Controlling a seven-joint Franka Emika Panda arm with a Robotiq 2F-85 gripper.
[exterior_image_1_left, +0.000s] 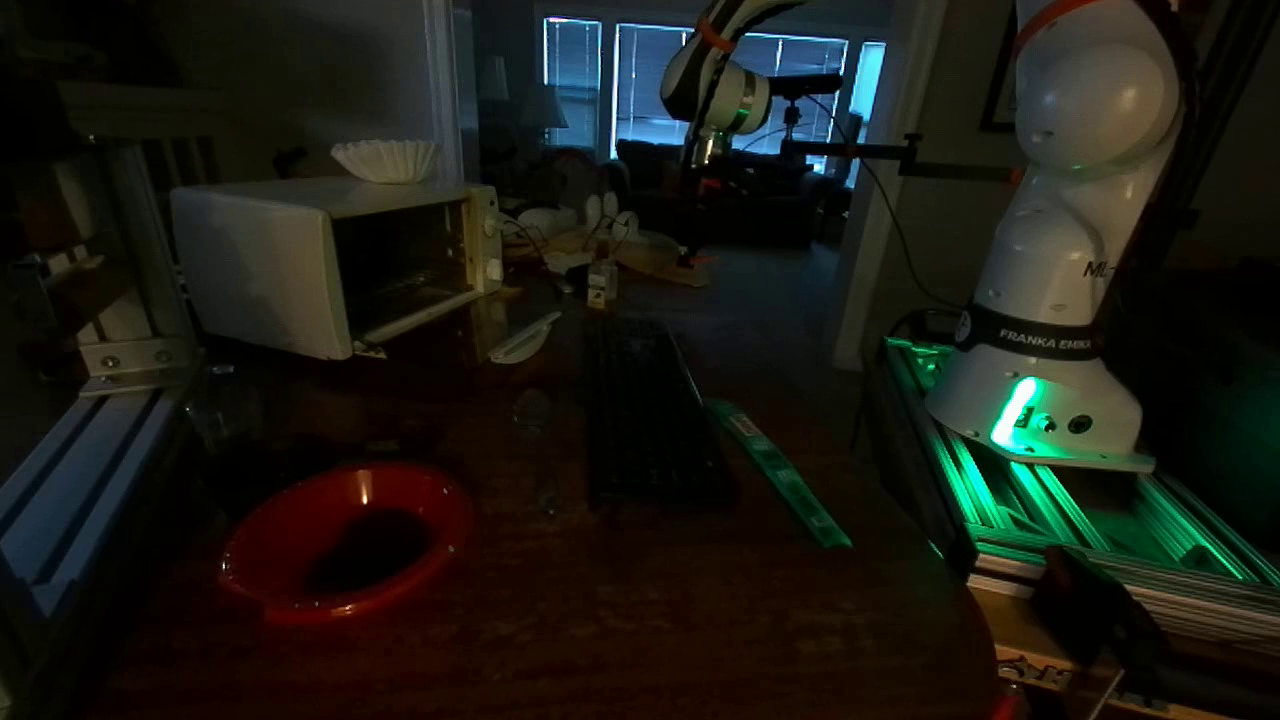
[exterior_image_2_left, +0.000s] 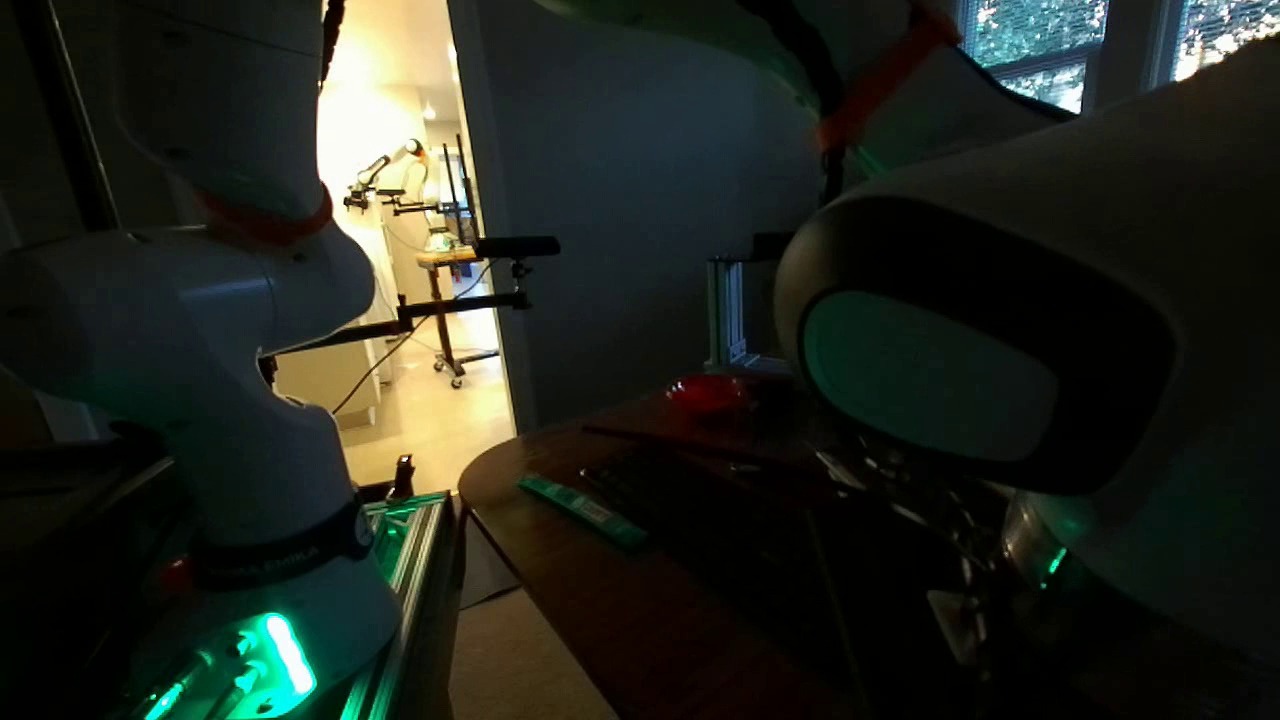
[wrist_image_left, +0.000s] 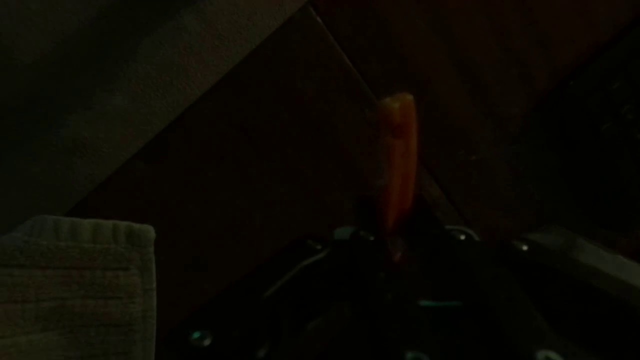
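The pictures are very dark. In the wrist view my gripper (wrist_image_left: 392, 227) is shut on a narrow orange object (wrist_image_left: 400, 155), which sticks out past the fingertips. The table's edge and the floor lie beneath it. A light-coloured cloth (wrist_image_left: 80, 290) lies at the lower left of this view. In an exterior view the gripper (exterior_image_1_left: 692, 245) hangs low at the far end of the table (exterior_image_1_left: 650, 610), with an orange tip showing near the fingertips. A small bottle (exterior_image_1_left: 600, 285) stands near it. In an exterior view the gripper is lost in shadow below the arm (exterior_image_2_left: 980, 320).
A black keyboard (exterior_image_1_left: 650, 420) and a green strip-like packet (exterior_image_1_left: 780, 472) lie mid-table. A red bowl (exterior_image_1_left: 430, 500) stands near the table's front. An open white toaster oven (exterior_image_1_left: 260, 270) carries a paper filter (exterior_image_1_left: 385, 160). A white item (exterior_image_1_left: 525, 340) lies before it.
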